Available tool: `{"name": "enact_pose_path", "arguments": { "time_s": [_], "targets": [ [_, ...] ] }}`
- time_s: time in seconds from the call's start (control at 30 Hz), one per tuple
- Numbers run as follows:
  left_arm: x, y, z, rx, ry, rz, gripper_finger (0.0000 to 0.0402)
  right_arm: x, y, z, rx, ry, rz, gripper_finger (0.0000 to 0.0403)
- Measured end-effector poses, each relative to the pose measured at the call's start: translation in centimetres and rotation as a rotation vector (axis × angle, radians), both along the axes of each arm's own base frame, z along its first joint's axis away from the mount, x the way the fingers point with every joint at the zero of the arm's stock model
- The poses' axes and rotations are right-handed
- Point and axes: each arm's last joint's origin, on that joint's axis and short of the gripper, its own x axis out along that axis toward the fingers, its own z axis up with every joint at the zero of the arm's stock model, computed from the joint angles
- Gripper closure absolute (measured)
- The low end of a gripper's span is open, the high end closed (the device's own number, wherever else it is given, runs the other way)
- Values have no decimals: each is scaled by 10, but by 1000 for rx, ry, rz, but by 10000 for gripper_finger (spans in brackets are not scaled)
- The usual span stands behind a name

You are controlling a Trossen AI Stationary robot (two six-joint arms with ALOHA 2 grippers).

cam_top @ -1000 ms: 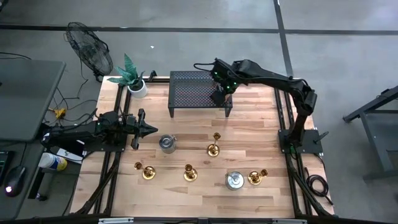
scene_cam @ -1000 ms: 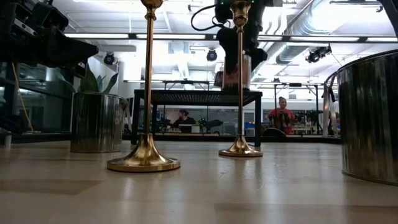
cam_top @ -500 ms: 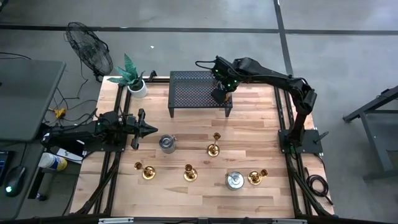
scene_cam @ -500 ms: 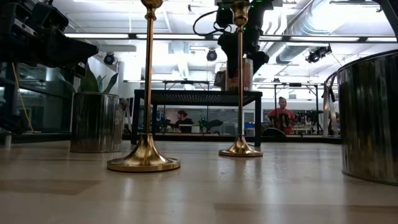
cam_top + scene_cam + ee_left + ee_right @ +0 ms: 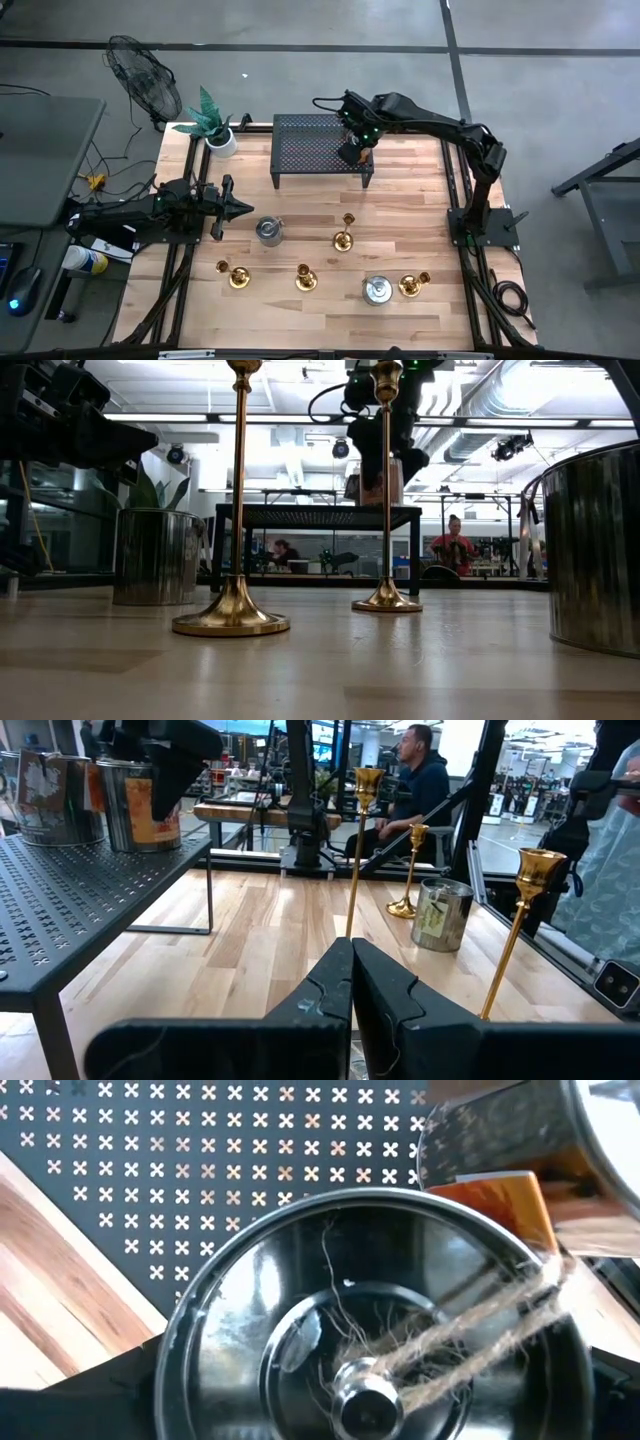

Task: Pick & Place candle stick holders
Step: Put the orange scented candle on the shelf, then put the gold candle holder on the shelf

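Note:
Several gold candle stick holders stand upright on their round bases on the wooden table (image 5: 400,215): one near the middle (image 5: 344,238) and three along the near edge (image 5: 238,275), (image 5: 305,278), (image 5: 413,285). No gripper touches them. My right gripper (image 5: 352,148) is over the black perforated shelf (image 5: 310,150), open over a lidded silver tin (image 5: 370,1320). My left gripper (image 5: 352,970) is shut and empty, level above the table's left side (image 5: 235,208). My right gripper comes at the tin from above, pointing down, with a finger (image 5: 80,1390) at either side of the round dark lid (image 5: 260,1310). The tin (image 5: 375,478) is upright, its bottom on the shelf top.
A second tin (image 5: 45,785) stands on the shelf beside the first one. Two more silver tins stand on the table (image 5: 268,231), (image 5: 376,290). A potted plant (image 5: 215,125) is at the far left corner. People sit in the room behind (image 5: 455,545).
My right gripper has shifted slightly toward the table's left above the shelf.

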Motion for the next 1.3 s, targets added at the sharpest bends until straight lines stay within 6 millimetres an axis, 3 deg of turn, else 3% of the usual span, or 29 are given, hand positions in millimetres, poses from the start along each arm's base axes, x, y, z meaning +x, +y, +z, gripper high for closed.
{"name": "enact_pose_path", "arguments": {
  "time_s": [0.97,1.3],
  "targets": [
    [0,0,0,0,0,1,401,-4,0,44,-87,-44,-9,4],
    [0,0,0,0,0,1,401,-3,4,68,-135,-109,-5,6]
  ]
}}
